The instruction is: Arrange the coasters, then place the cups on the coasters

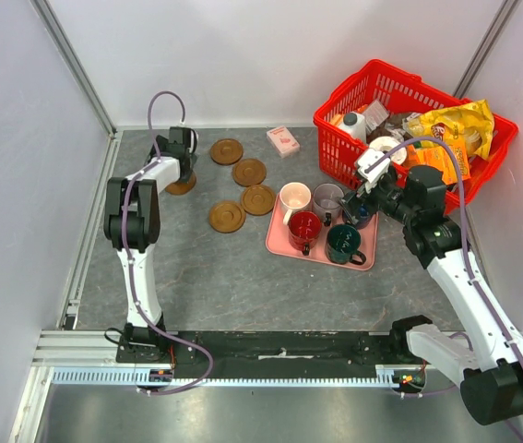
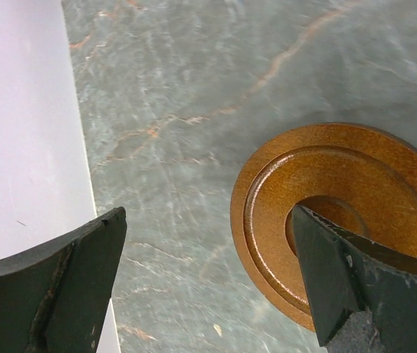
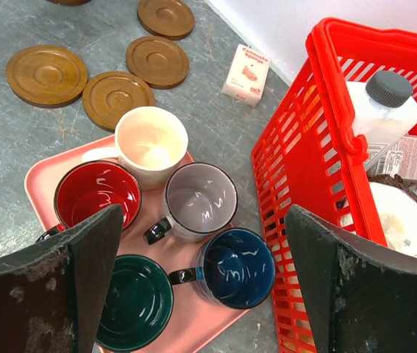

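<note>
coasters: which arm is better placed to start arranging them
Left. The left gripper, open, hangs right over one coaster, with the other four coasters close by. The right gripper, also open, is above the mugs on the pink tray.

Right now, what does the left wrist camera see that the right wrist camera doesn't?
Only left wrist: the open left gripper by one coaster, close up. Only right wrist: the open right gripper, five mugs on a pink tray, a red basket, a small box, four whole coasters. Both: grey table, a bit of white wall, brown coasters.
</note>
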{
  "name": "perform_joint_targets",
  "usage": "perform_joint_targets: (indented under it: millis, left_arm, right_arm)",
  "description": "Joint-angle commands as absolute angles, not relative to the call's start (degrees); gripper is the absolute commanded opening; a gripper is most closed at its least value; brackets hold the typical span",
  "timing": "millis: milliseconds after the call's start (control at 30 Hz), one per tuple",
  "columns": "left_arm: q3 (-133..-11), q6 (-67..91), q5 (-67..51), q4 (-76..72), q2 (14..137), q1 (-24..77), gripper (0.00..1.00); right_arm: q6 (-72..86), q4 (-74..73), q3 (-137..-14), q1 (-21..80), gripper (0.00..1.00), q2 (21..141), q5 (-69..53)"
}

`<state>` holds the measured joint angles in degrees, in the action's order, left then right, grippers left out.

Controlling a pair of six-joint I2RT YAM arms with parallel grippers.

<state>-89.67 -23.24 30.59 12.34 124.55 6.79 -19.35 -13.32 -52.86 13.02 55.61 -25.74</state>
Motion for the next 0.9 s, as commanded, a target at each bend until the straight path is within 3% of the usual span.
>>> perform_joint_targets:
  millis: [0,300,600,867]
  left_arm:
    - [-95.5,-21.6,31.7,16.4,129.4,4.7,1.00]
    - [-89.9,-15.6,20.0,14.5,113.6,7.0,1.00]
    - [-73.7,-23.1,16.5,14.4,94.2,20.1,1.00]
    - [-63.4,-26.5,14.9,13.3,94.6,25.8,1.00]
  right_arm:
    - [-19.9,-10.7,-52.4,13.4,0.98,56.0,-25.0]
    - [-19.9,-10.8,-52.4,13.4,0.98,55.7,-24.6]
    - [-19.9,-11.0,-52.4,13.4,0.98,54.8,-24.7]
    - [-19.8,-11.0,-52.3,13.3,0.98,54.8,-24.6]
